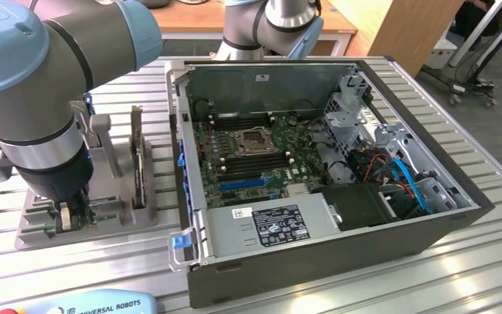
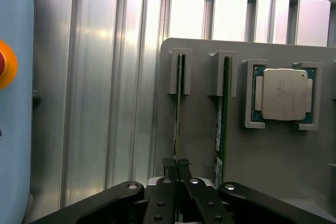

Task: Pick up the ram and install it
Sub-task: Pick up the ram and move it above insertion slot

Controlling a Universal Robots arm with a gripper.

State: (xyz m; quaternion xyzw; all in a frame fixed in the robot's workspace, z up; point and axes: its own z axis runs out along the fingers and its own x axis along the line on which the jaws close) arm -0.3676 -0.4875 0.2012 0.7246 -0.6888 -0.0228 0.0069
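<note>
At grey holder (image 2: 198,129) | hand (image 2: 176,164) pinched on ram (image 2: 177,124) | pendant (image 1: 89,305) reads "UNIVERSAL ROBOTS"

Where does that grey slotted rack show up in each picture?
Exterior view: grey rack at the exterior view's left, beside the open computer case, under the jaws.
Wrist view: grey rack beyond the jaws, holding the pinched ram stick and a CPU chip.
Shared landmark: the ribbed metal table.

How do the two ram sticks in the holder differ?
The outer ram stick is pinched by the gripper; the inner ram stick stands free. The inner one is beside the CPU chip; the outer one is by the holder edge. Both stand on edge in slots.
</note>
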